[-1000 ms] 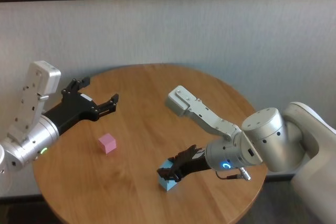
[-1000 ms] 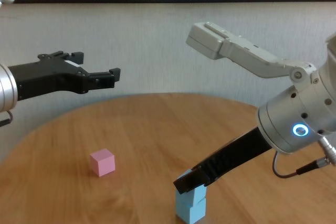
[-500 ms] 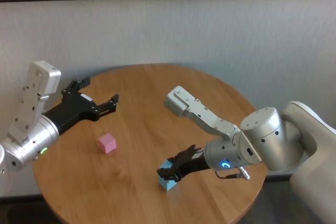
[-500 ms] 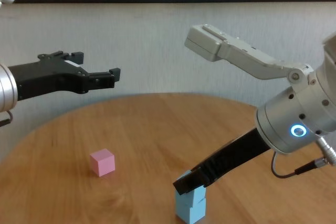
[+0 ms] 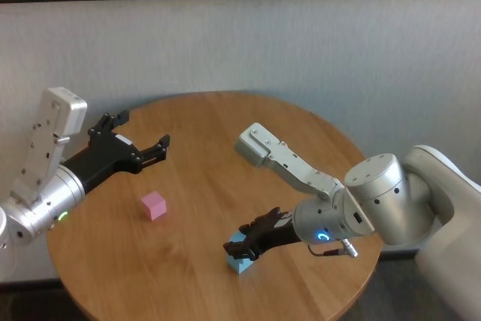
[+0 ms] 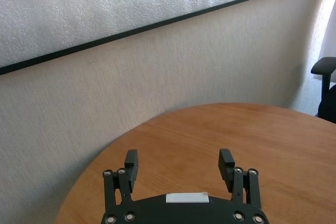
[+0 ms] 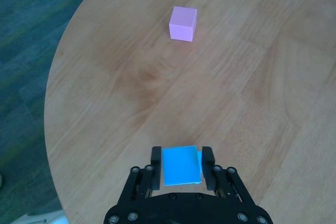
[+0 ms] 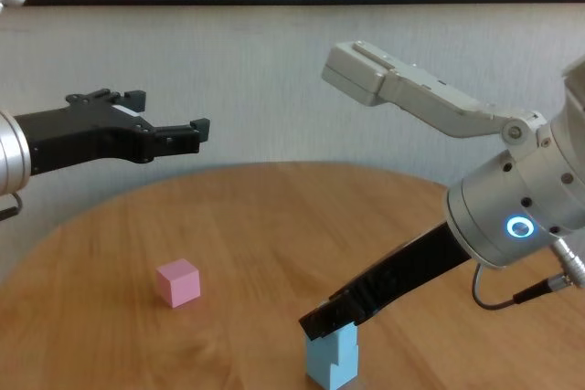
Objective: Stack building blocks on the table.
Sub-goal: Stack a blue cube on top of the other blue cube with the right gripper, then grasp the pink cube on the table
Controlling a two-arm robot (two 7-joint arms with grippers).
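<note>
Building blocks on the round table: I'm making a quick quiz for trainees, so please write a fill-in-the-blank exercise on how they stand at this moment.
1. One light blue block sits on top of another ____ block.
2. The pink block stands alone on the ____, apart from the stack.
3. The ____ gripper has its fingers either side of the top block.
4. The left gripper, raised above the table, is ____.

Missing words: light blue; table; right; open
</note>
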